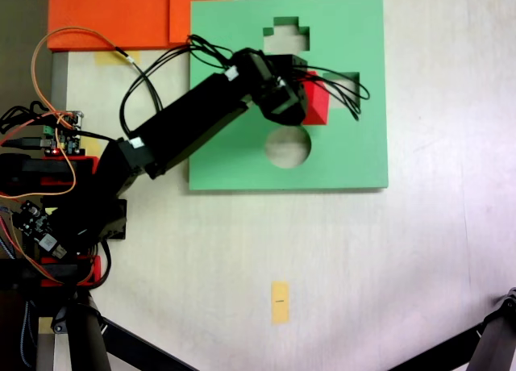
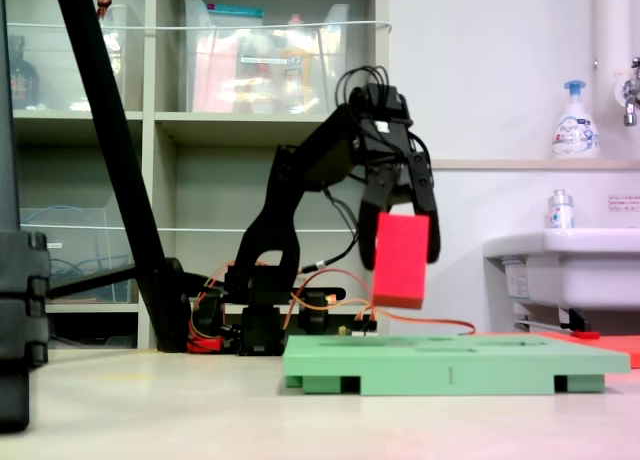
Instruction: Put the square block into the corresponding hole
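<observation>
the bright red matte block (image 2: pixel 401 260) hangs in the air above the large green foam board (image 2: pixel 455 365), clear of the board's top face in the low side fixed view, where it reads as a tall rectangle tilted slightly off vertical. from the top-down fixed view the same red block (image 1: pixel 318 103) sits over the right-centre of the board (image 1: pixel 226 89), partly over the square cutout (image 1: pixel 349 77), most of which shows past the block and wiring. the black gripper (image 2: pixel 403 242) is closed onto the block, one dark finger down each side of its upper part, the lower part hanging free below the fingertips. the round cutout (image 1: pixel 288 146) lies just below the block in the top-down view, and a stepped cutout (image 1: pixel 285 34) lies near the board's top edge. flat orange foam slabs (image 1: pixel 121 14) rest beyond the board's upper-left corner. a small yellow tape strip (image 1: pixel 280 302) lies on the pale table (image 1: pixel 419 250), well apart from the board.
</observation>
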Tool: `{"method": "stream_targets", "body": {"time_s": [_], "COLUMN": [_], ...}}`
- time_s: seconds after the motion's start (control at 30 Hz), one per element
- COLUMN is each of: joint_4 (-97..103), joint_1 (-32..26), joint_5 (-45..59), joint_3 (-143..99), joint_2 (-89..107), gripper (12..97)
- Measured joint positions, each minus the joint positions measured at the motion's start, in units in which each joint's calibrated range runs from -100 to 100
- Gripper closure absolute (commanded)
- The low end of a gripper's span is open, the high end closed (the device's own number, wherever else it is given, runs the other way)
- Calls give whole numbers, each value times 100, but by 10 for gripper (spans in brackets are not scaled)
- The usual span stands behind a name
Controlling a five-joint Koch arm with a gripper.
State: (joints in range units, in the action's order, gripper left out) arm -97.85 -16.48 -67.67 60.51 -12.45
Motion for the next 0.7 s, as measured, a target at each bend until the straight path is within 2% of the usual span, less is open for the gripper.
{"method": "stream_targets", "body": {"time_s": [0.7], "joint_4": [1165], "joint_1": [0], "joint_5": [-5], "joint_3": [255], "joint_2": [-944], "gripper": [905]}}
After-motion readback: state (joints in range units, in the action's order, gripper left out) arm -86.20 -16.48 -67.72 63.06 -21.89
